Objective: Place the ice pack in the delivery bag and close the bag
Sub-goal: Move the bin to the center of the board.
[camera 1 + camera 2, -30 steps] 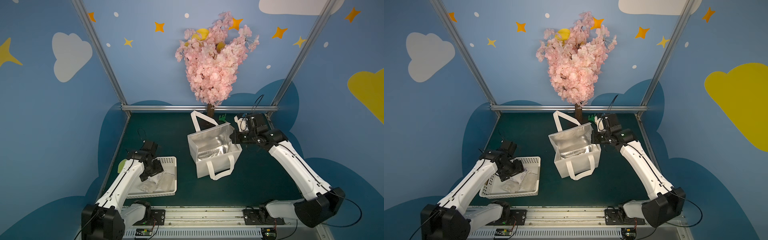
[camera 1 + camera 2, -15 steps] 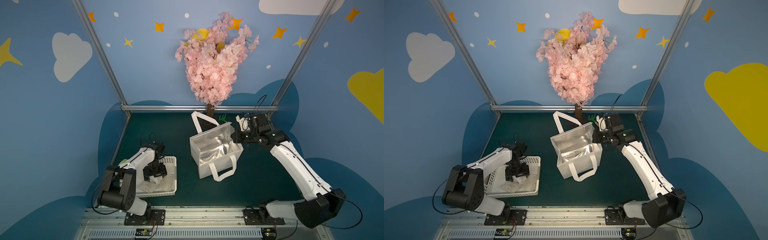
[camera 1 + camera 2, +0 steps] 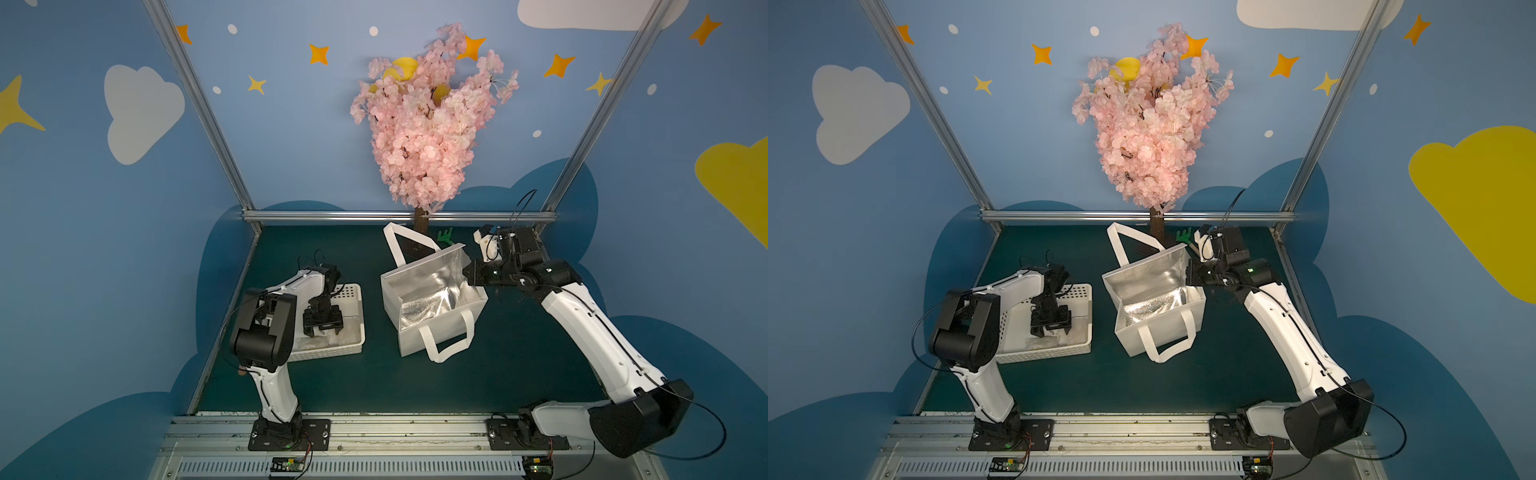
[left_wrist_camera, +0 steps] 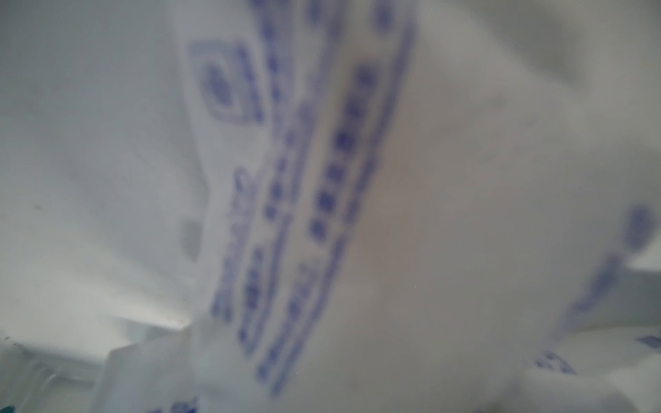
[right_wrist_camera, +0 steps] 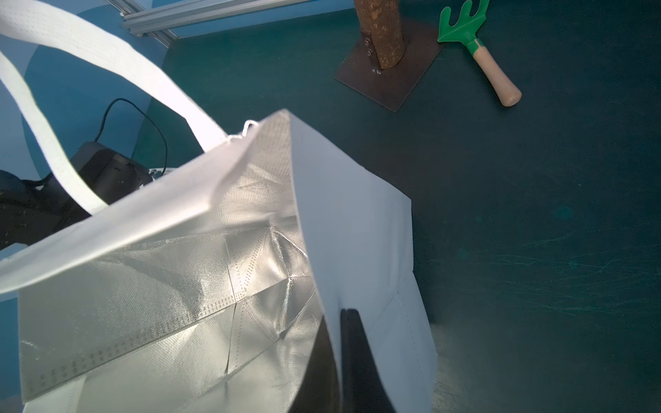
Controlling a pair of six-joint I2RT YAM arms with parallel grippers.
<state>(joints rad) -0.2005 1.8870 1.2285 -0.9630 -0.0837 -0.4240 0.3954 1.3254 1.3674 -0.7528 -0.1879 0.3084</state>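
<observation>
Ice pack, limp translucent white pouch with blue print (image 3: pixel 322 341) (image 3: pixel 1045 341) (image 4: pixel 357 214): lies in the white perforated plastic basket (image 3: pixel 354 291) (image 3: pixel 1084 291), directly beneath the left gripper (image 3: pixel 324 332) (image 3: pixel 1052 331). Not yet lifted. Fills the left wrist view, too near to be sharp.

Left gripper: jaws spread wide, pointing straight down into the basket, tips at or just above the pouch. Cannot tell whether touching. Nothing grasped.

Just changed: left arm swung round and folded up over the last second, elbow now raised high and forward over the table, left of the basket, forearm dropping steeply to the basket instead of reaching out low across it. Gripper itself moved sideways and dropped lower into the basket, jaws as wide as before. Reads as lining up for a top-down pick: closing on the pouch looks like the step at hand, with lift and carry all still ahead.

Further out, well to the right of the left gripper: boxy white fabric delivery bag with silver foil lining and white strap handles (image 3: pixel 409 338) (image 3: pixel 1129 336) (image 5: pixel 357 232), standing open on the dark green table top (image 3: pixel 374 374).

Right gripper (image 3: pixel 469 274) (image 3: pixel 1190 276) (image 5: pixel 332 361): clenched on the bag's side-wall rim, one finger inside against the foil, one outside, holding the mouth open. Same pinch as a second earlier, bag nudged only slightly.
</observation>
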